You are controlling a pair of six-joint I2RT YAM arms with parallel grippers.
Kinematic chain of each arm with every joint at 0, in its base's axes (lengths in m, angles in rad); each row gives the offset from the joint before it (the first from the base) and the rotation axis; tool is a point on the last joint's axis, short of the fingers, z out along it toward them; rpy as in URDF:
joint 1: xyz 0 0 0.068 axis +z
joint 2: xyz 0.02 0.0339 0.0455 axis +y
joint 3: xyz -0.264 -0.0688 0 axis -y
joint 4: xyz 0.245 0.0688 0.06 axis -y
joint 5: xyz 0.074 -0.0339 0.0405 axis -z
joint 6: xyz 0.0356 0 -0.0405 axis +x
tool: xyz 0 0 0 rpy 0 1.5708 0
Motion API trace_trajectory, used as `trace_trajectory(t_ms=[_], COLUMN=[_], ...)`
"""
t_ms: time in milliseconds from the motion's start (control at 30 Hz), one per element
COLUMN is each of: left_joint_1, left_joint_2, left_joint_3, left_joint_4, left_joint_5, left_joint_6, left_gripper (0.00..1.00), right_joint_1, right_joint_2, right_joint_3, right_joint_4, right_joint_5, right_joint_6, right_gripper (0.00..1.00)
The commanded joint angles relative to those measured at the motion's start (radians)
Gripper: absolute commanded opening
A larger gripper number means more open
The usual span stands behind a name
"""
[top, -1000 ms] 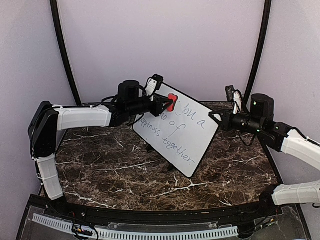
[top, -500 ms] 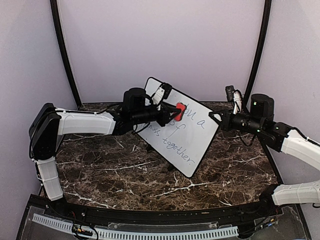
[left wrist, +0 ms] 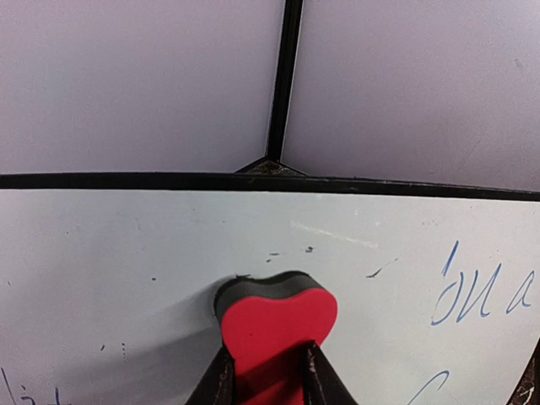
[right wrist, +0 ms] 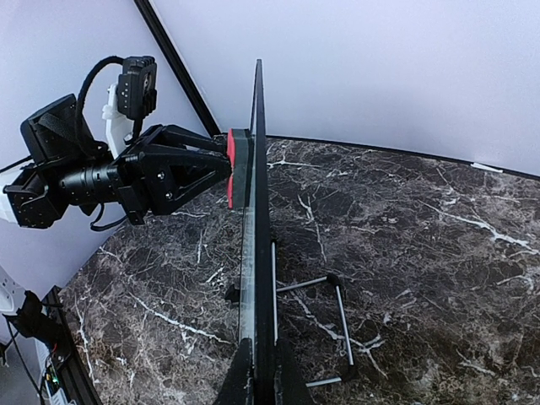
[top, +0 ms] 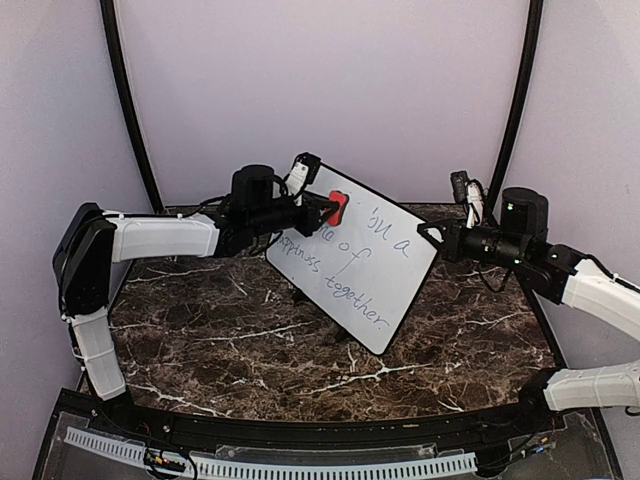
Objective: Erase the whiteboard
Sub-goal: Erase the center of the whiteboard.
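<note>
The left gripper clamps a red heart-shaped foam eraser against the glossy white rectangular whiteboard, near its top edge; the right gripper pinches its right edge

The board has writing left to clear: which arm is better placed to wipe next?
Left. The left hand grips the red eraser, pressed on the whiteboard; the right hand clamps the board's edge.
</note>
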Motion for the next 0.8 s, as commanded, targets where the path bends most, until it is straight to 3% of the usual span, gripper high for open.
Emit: trace_trajectory(t_ms=[0,400,767], left_joint_1=[-0.035,-0.151,-0.098], left_joint_2=[0.009,0.037,0.025], left_joint_3=[0.035,0.102,0.089], left_joint_4=[-0.069,-0.086,-0.114], left_joint_5=[-0.035,-0.007,-0.138], left_joint_6=[0.024,0.034,0.006], left_gripper=[0.25,0.25,0.25], right_joint_1=[0.046,0.045,0.045], right_joint_2=[0.003,0.004,0.000], right_joint_3=[0.006,0.000,-0.002], right_joint_4=[-0.032,-0.029,-0.031], right_joint_5=[-0.132,-0.131,-0.127], right_joint_6=[-0.161,-0.158,-0.158], right_gripper=[0.00,0.00,0.00])
